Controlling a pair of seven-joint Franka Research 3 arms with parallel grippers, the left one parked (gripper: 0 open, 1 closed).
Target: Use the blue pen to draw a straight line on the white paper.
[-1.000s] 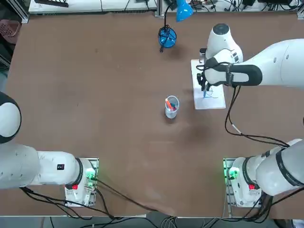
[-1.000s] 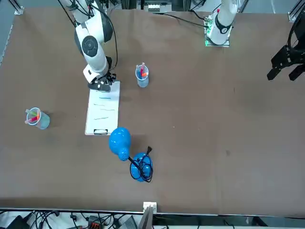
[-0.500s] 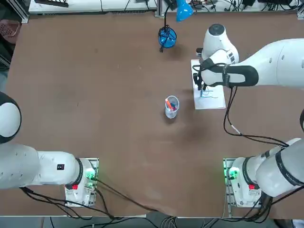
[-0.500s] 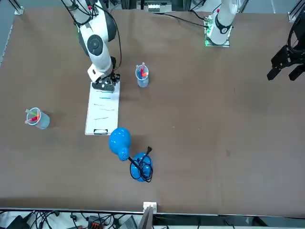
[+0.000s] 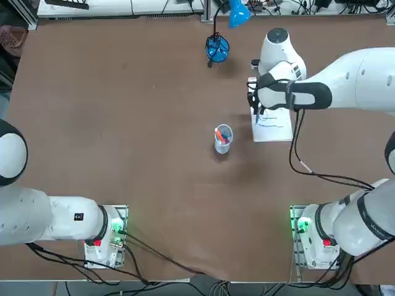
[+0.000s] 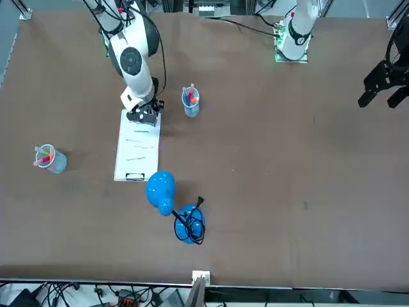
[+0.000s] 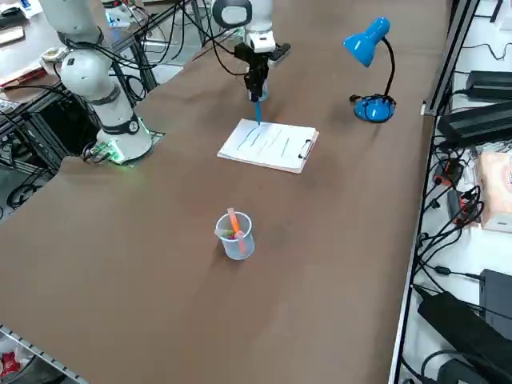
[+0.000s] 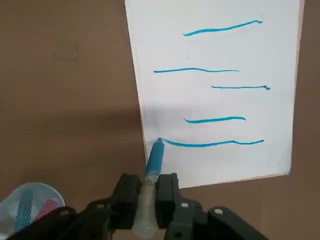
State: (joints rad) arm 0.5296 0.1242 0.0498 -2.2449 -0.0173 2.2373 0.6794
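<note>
Right end effector [image 8: 149, 181] found clenched on the pen [image 8: 155, 159], one finger on either side of its pale body. I observe, by remote view, the pen's blue end pointing down and its tip meeting one end of a long blue line [image 8: 215, 144] on the sheet [image 8: 220, 165]. From the right side view I record the pen as close to upright.

Location, taken from the top view: the sheet lies at two o'clock from the middle of the worktop [image 5: 154, 135], and the pen tip is toward the sheet's eight o'clock side. The arm [image 5: 352, 83] reaches in from three o'clock and covers part of the sheet.

Markings: I count five blue lines, roughly parallel, with slight waves. The one at the pen tip is the nearest to the sheet's short edge opposite the clip [image 6: 135, 176]. That clip sits on the sheet's six o'clock edge as the front view shows it.

Surroundings: one cup [image 5: 223, 139], holding pens, stands at eight o'clock from the sheet in the top view. A blue lamp [image 5: 217, 48] stands between ten and eleven o'clock from it. In the front view I note a second cup [image 6: 56, 161] with pens, near nine o'clock from the sheet.
</note>
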